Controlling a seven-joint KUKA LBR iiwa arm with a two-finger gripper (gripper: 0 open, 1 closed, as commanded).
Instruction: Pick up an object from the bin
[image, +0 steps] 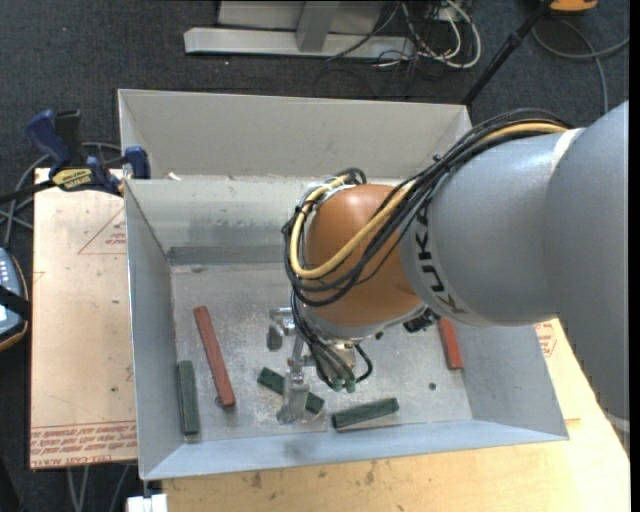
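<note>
Grey metal bin (150, 300), front-centre: gripper (295, 400) below orange wrist cover (350, 260), tip down near floor, dark-green block (271, 380) just beside it view-left, dark-green chip (314, 404) just beside it view-right. Gripper opening & any hold: can't tell. Also in bin: dark-green bar (365, 412) near, further view-right; red-brown stick (213, 355) & dark-green strip (187, 397) view-left; red piece (450, 345) well apart, view-right.

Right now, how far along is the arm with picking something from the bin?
Done: the gripper is down at the floor of the bin, near the front. In hand: it sits among small dark green blocks; whether it grips one I cannot tell. Left: lifting a piece out. The red-brown stick lies untouched at the view's left.
</note>
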